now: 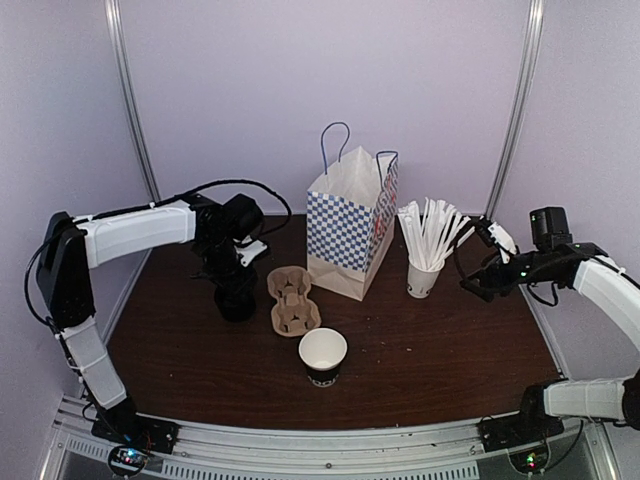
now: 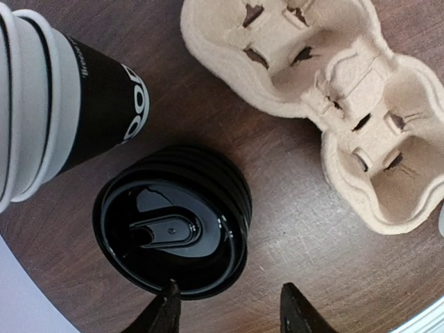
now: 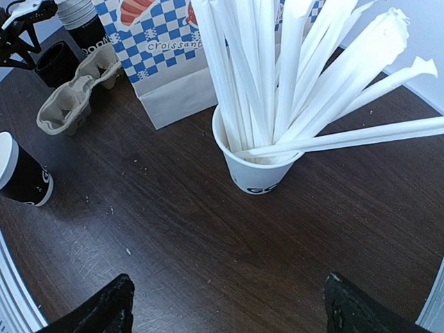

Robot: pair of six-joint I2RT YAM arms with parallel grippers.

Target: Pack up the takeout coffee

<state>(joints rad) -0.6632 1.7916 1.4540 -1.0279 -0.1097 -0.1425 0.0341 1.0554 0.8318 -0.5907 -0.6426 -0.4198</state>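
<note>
Nearest the arm bases, a lidless black cup with a white inside stands alone on the dark wooden table. Just beyond it lies a pulp cup carrier. Immediately left of the carrier stands a stack of black lids.

The left gripper hangs over the stack, pointing down at it. In the left wrist view the top lid sits in the middle of the frame, seen from above, and the two dark fingertips stand apart at the bottom edge. One tip overlaps the lid's near rim, and whether it touches cannot be told. The other tip is over bare table beside the stack. The stack therefore lies ahead of the fingers and off to one side, not in the gap, and the fingers clamp nothing.

Close beside the stack of lids, on its far side, is a stack of black cups with white rims. Farther back the blue-and-white checkered bag stands upright with its top open, just right of the carrier's far end. Right of the bag is a white cup full of white wrapped sticks. The right gripper faces that cup from the far right, its fingers spread wide over bare table
</note>
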